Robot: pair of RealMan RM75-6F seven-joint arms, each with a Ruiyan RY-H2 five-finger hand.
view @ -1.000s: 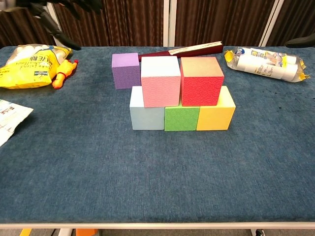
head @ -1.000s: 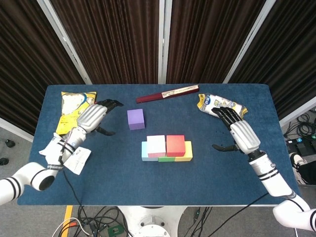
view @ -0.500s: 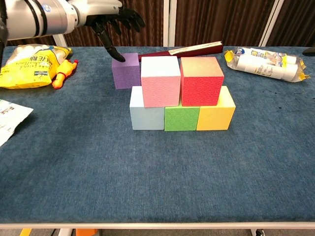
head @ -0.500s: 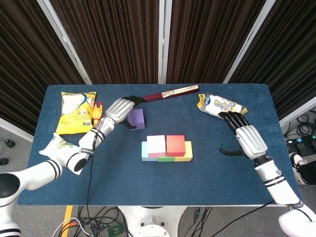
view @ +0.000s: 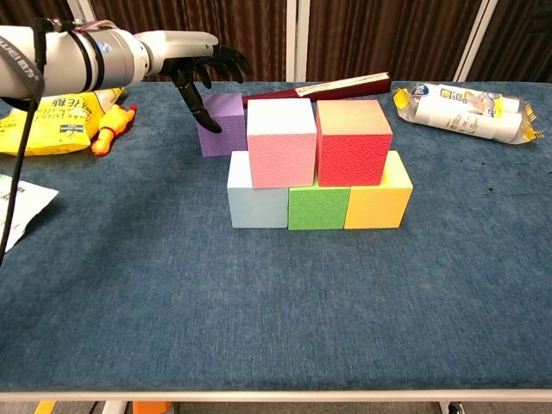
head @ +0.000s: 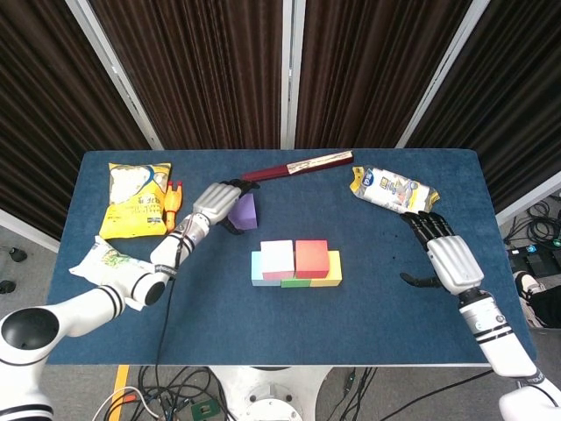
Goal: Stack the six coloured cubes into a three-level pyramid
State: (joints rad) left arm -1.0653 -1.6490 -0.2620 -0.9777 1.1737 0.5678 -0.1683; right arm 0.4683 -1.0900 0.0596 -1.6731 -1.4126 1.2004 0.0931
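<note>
Purple cube (view: 222, 123) sits on the table (head: 202, 316) behind-left of the five stacked cubes (view: 317, 164). Left hand (head: 217, 203) wraps it, thumb on its near face, fingers draped over the top; grip apparent. Right hand (head: 445, 254) hovers well apart, fingers spread, holding nothing.

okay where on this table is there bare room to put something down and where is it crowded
Bare cloth runs along the near edge of the table, in front of the blue cube, green cube and yellow cube. More lies between the stack and the right hand. It is crowded at the back left, around the left hand, purple cube and yellow snack bag.
</note>
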